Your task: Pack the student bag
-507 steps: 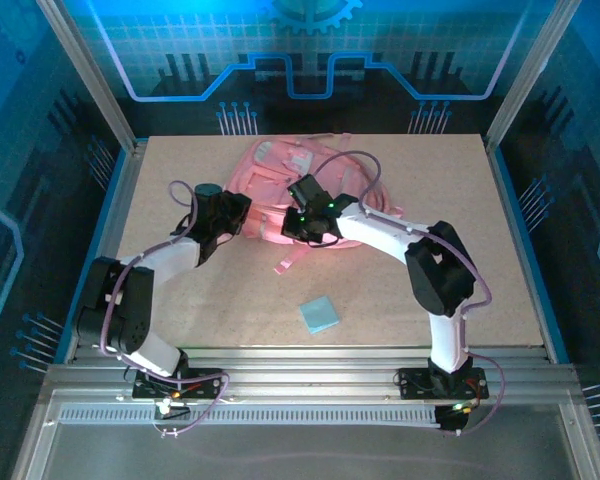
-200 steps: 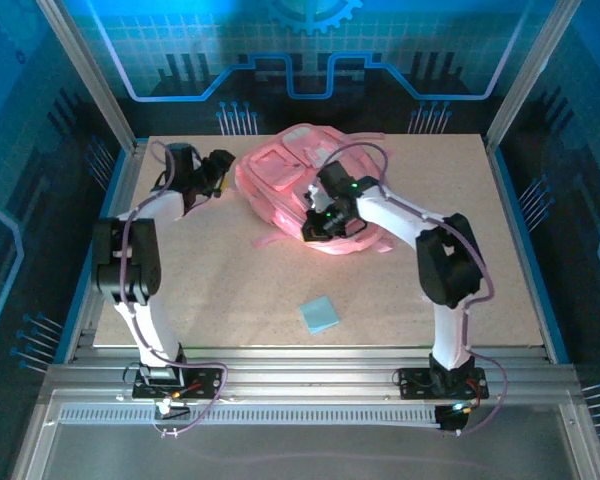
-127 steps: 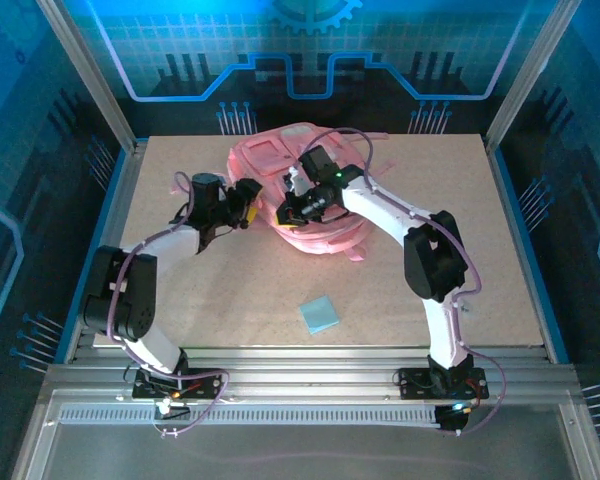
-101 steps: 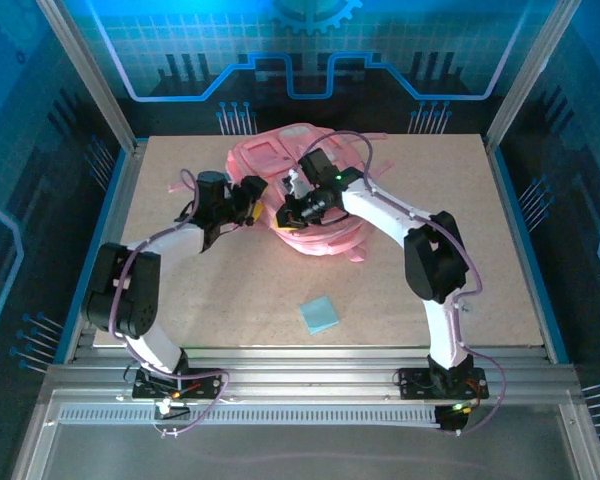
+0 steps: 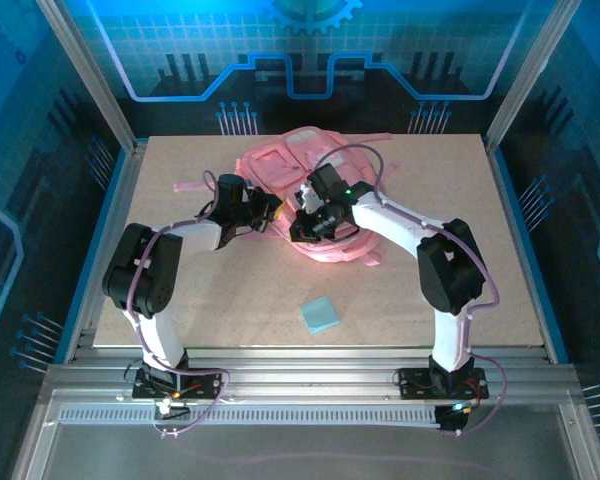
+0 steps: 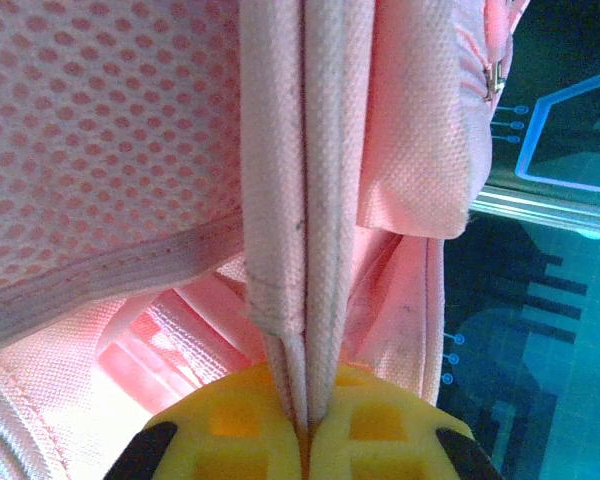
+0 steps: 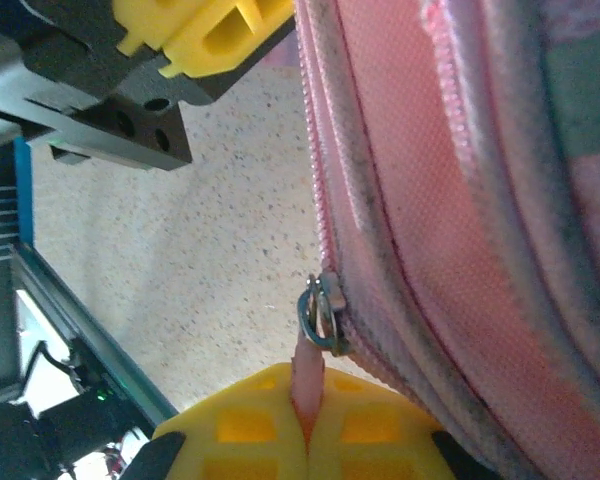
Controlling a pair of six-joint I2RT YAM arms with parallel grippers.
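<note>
From overhead I can't make out either set of fingertips. Both wrists crowd the bag (image 5: pixel 277 165) in the upper middle of the frame, and the arms and cables cover much of its pink fabric. The left gripper (image 5: pixel 271 212) sits at the bag's left edge. The right gripper (image 5: pixel 301 227) is just to its right, on the bag's near side. The two are close together but not touching.

My left wrist camera is pressed right up to the bag. The yellow fingers are cut off by the bottom edge of the frame. They are together, clamped on a pale strap (image 6: pixel 305 200) that runs straight up and out of the top. Mesh (image 6: pixel 100 130) fills the upper left. I can't see where the strap ends.

In the right wrist camera the fingers are also cropped at the bottom. They are pinched together on a small pink zipper tab (image 7: pixel 307 375), with its metal slider (image 7: pixel 320 310) just above them. The bag takes up the right half of that frame. I can't tell how far the zip is undone.

The bag lies on the table (image 5: pixel 230 290) toward its far side. A blue square (image 5: pixel 320 315) lies well apart from it, lower in the overhead frame.
</note>
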